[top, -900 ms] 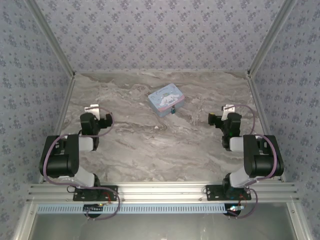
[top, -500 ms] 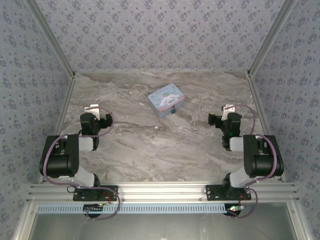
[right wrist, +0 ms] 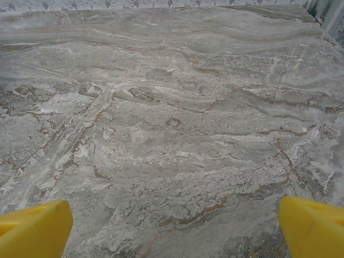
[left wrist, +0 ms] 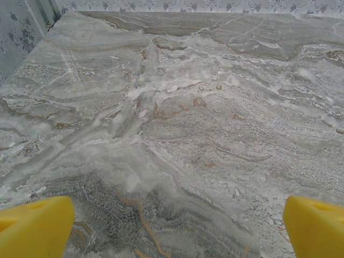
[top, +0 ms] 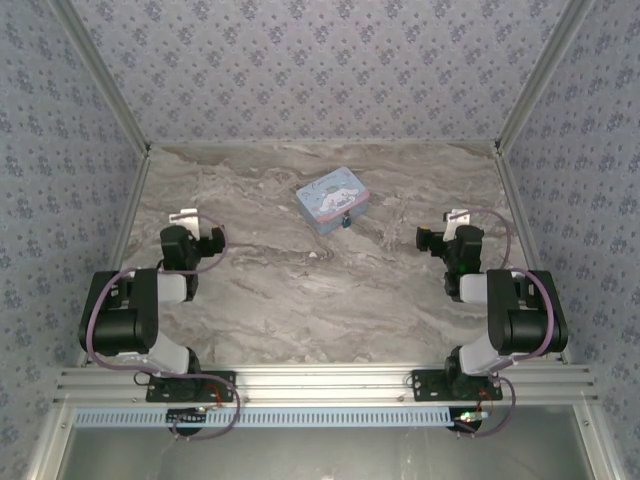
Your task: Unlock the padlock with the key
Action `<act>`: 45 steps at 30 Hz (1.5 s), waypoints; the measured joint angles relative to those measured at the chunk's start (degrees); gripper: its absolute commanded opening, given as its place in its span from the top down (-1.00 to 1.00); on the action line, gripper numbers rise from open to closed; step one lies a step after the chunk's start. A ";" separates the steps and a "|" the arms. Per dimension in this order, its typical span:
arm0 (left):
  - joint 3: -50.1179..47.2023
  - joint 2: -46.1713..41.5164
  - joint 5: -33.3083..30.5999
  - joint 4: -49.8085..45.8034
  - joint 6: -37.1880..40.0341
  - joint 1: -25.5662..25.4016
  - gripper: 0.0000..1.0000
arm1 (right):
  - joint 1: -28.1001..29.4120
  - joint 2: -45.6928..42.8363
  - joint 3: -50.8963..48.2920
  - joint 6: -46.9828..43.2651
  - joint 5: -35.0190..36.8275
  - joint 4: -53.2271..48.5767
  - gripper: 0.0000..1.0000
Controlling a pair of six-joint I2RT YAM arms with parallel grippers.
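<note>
The tiny blue-teal padlock (top: 346, 221) hangs at the near edge of a light-blue tin (top: 332, 198) in the middle of the table, towards the back. A small pale speck (top: 318, 256) lies in front of the tin; it is too small to tell whether it is the key. My left gripper (top: 190, 228) rests low at the left side, well away from the tin. Its yellow fingertips (left wrist: 33, 226) stand wide apart over bare marble, so it is open (left wrist: 177, 231). My right gripper (top: 450, 230) rests at the right side, also open (right wrist: 174, 231) with nothing between its fingertips (right wrist: 314, 226).
The marble tabletop (top: 300, 300) is walled by patterned panels at the left, right and back. An aluminium rail (top: 320, 385) carrying both arm bases runs along the near edge.
</note>
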 measured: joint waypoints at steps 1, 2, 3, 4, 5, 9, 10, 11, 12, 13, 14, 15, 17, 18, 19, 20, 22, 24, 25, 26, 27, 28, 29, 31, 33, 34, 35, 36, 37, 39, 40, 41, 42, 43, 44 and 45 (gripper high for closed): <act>0.00 0.00 -0.39 0.00 -0.35 0.00 -0.99 | 0.00 0.00 0.00 0.00 0.02 0.00 -1.00; 0.00 -0.02 -0.92 -0.02 -0.61 0.00 -0.99 | 0.00 0.00 0.00 0.00 0.02 0.00 -1.00; 0.00 -0.09 -1.46 -0.20 -0.87 0.00 -0.99 | 0.00 0.00 0.00 0.00 0.04 -0.04 -1.00; 0.00 -0.52 -1.97 -0.96 -1.14 0.00 -0.99 | 0.00 -0.07 0.00 0.00 0.07 -0.26 -1.00; 0.00 -1.49 -2.40 -2.51 -1.33 0.00 -0.99 | 0.00 -0.24 0.00 0.02 0.28 -0.81 -1.00; 2.29 -8.72 -3.34 -11.72 -2.14 0.00 -0.99 | -0.04 -4.48 1.77 0.39 1.14 -8.70 -1.00; 3.63 -10.82 -3.34 -13.79 -2.78 0.00 -0.99 | -0.04 -6.25 3.08 0.61 1.14 -11.65 -1.00; 5.27 -12.92 -3.34 -16.00 -3.72 0.00 -0.99 | -0.04 -8.09 4.50 0.98 1.11 -14.40 -1.00; 6.86 -14.60 -3.30 -17.99 -4.87 0.00 -0.99 | -0.02 -9.73 5.62 1.51 1.09 -16.55 -1.00; 8.66 -16.09 -3.13 -20.13 -6.38 0.00 -0.99 | 0.13 -11.67 6.93 2.23 0.96 -19.15 -1.00; 10.78 -17.31 -2.80 -22.73 -8.28 0.00 -0.99 | 0.31 -13.62 8.04 3.19 0.83 -21.62 -1.00; 12.57 -18.16 -2.40 -24.79 -10.14 0.00 -0.99 | 0.55 -15.47 8.98 4.24 0.50 -24.09 -0.98; 15.74 -19.61 -0.48 -28.57 -14.84 0.00 -0.99 | 1.66 -19.56 10.78 6.78 -0.90 -29.59 -0.92; 16.46 -20.06 0.52 -29.83 -16.85 -0.04 -0.99 | 2.49 -21.09 11.56 7.93 -1.77 -32.15 -0.89; 16.85 -20.52 1.84 -30.95 -19.21 -0.20 -0.99 | 3.72 -22.64 12.57 9.22 -2.86 -35.17 -0.84; 16.92 -20.85 3.21 -32.24 -21.77 -0.57 -0.99 | 5.51 -24.00 13.94 10.73 -4.02 -38.86 -0.81; 16.83 -20.94 5.55 -34.38 -25.59 -1.84 -0.99 | 9.62 -25.38 16.83 13.14 -5.64 -45.20 -0.77; 16.13 -20.96 7.56 -35.65 -28.61 -3.98 -0.99 | 14.95 -25.70 20.26 15.15 -6.84 -51.49 -0.78; 15.63 -20.98 8.39 -36.04 -29.99 -5.40 -0.99 | 18.18 -25.66 21.86 16.00 -6.99 -54.25 -0.78; 14.95 -20.98 9.20 -36.09 -31.34 -6.91 -0.99 | 21.27 -25.46 23.06 16.68 -6.97 -56.48 -0.78; 14.38 -20.98 9.66 -36.09 -32.35 -8.02 -0.99 | 24.33 -25.07 24.11 17.16 -6.82 -58.47 -0.78; 13.64 -20.98 10.45 -36.04 -33.62 -9.40 -0.99 | 27.15 -24.41 24.94 17.62 -6.60 -60.19 -0.78; 13.07 -20.96 10.84 -36.02 -34.67 -10.32 -0.99 | 30.23 -23.21 25.79 18.23 -6.19 -61.90 -0.78; 12.41 -20.65 11.04 -35.82 -36.59 -11.45 -0.99 | 34.69 -19.91 27.08 19.12 -4.98 -64.52 -0.69; 12.22 -20.26 10.95 -35.52 -38.40 -11.76 -0.99 | 37.70 -15.65 28.41 19.78 -3.80 -66.58 -0.60; 12.15 -20.09 10.78 -35.28 -39.19 -11.76 -0.99 | 39.19 -12.90 29.49 20.02 -3.26 -67.93 -0.56; 12.13 -19.93 10.64 -34.93 -39.95 -11.76 -0.99 | 40.46 -9.92 30.93 20.20 -2.89 -69.31 -0.52; 12.11 -19.85 10.51 -34.67 -40.48 -11.74 -0.99 | 41.44 -7.34 32.46 20.28 -2.43 -70.44 -0.47; 12.09 -19.85 10.29 -34.36 -40.98 -11.76 -0.99 | 42.53 -4.26 34.56 20.15 -1.95 -71.73 -0.41; 12.07 -19.85 10.03 -34.01 -41.68 -11.76 -0.99 | 44.46 1.44 39.21 19.76 -1.42 -74.07 -0.29; 12.07 -19.85 9.88 -34.01 -41.97 -11.76 -0.99 | 45.27 4.11 41.75 19.54 -1.25 -74.93 -0.24; 12.07 -19.85 9.53 -34.01 -42.18 -11.76 -0.99 | 45.90 6.60 44.17 19.37 -1.20 -75.89 -0.20; 12.07 -19.85 9.44 -34.03 -42.34 -11.76 -0.99 | 46.42 8.83 46.45 19.23 -1.22 -76.39 -0.17; 12.07 -19.85 9.16 -34.05 -42.42 -11.76 -0.99 | 46.86 10.95 48.59 19.10 -1.36 -76.96 -0.16; 12.07 -19.87 9.07 -34.07 -42.45 -11.76 -0.99 | 47.23 13.11 50.69 18.97 -1.49 -77.53 -0.16; 12.07 -19.87 9.03 -34.07 -42.45 -11.76 -0.99 | 47.43 14.64 52.19 18.86 -1.44 -78.09 -0.15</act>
